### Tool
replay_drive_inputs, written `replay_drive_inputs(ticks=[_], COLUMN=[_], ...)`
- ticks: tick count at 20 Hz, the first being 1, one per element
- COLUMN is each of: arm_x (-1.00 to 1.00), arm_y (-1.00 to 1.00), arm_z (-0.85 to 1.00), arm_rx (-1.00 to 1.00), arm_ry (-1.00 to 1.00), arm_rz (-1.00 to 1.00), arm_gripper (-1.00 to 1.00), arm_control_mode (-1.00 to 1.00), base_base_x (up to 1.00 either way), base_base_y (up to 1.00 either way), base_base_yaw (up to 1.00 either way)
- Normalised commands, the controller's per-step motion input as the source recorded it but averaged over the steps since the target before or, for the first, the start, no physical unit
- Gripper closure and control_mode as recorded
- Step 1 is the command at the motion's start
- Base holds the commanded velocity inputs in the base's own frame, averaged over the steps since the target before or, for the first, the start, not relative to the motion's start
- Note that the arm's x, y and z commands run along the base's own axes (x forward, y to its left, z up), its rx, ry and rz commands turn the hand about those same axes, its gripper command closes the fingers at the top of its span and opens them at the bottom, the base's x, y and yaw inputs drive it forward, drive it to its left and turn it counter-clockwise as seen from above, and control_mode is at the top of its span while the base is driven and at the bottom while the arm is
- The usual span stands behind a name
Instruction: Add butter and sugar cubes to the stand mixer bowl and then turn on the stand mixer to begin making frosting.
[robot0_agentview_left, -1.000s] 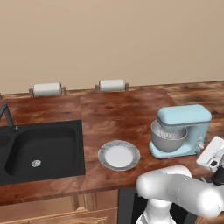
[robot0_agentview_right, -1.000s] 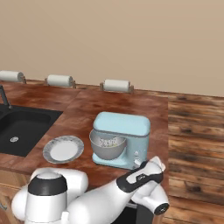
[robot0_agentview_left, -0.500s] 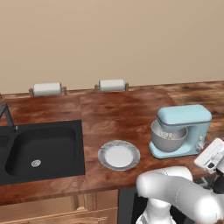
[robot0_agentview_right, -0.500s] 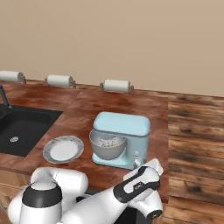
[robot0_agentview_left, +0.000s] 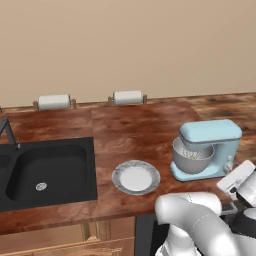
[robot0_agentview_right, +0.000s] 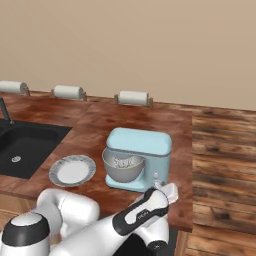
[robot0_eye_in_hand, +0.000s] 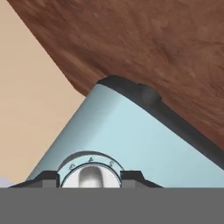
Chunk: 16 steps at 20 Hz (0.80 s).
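Light blue stand mixer (robot0_agentview_left: 207, 147) on a reddish-brown wooden counter (robot0_agentview_left: 135, 122), with the grey metal stand mixer bowl (robot0_agentview_right: 123, 167) seated under its rounded head. Small pale contents lie inside the bowl; at this resolution it is not certain whether they are the butter, the sugar cubes, or both.

The gripper (robot0_eye_in_hand: 89, 177) is pressed close against the side of the mixer. In the hand view, the silver knob (robot0_eye_in_hand: 90, 173), ringed by a pale dial with small markings, sits directly between the two dark fingertips (robot0_eye_in_hand: 46, 179), one tip on each side and just beside the knob's ring. The fingers appear closed about the knob, though actual contact cannot be told from so close a view. Beyond the fingertips the blue housing rises to a dark edge, and past that lies the counter surface.

In the base views the hand reaches the mixer's lower rear corner. A grey-rimmed white plate (robot0_agentview_left: 135, 177) rests on the far side of the mixer from the fingers, well apart from them, beside a black sink (robot0_agentview_left: 45, 170).
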Motion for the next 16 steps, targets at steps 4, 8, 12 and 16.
replay_drive_inputs(ticks=[4, 8, 12, 16], arm_x=[0.06, 0.06, 0.01, 0.0], arm_y=[0.35, 0.15, 0.07, 0.03], arm_z=[0.1, 0.01, 0.0, 0.0], arm_rx=[0.0, 0.02, 0.07, 0.11], arm_ry=[0.05, 0.23, 0.23, 0.21], arm_rz=[-0.06, -0.02, -0.02, -0.04], arm_gripper=[1.0, 1.0, 1.0, 1.0], arm_control_mode=[-1.0, -1.0, -1.0, -1.0], base_base_x=[0.0, 0.0, 0.0, 0.0], base_base_y=[0.0, 0.0, 0.0, 0.0], base_base_yaw=[0.0, 0.0, 0.0, 0.0])
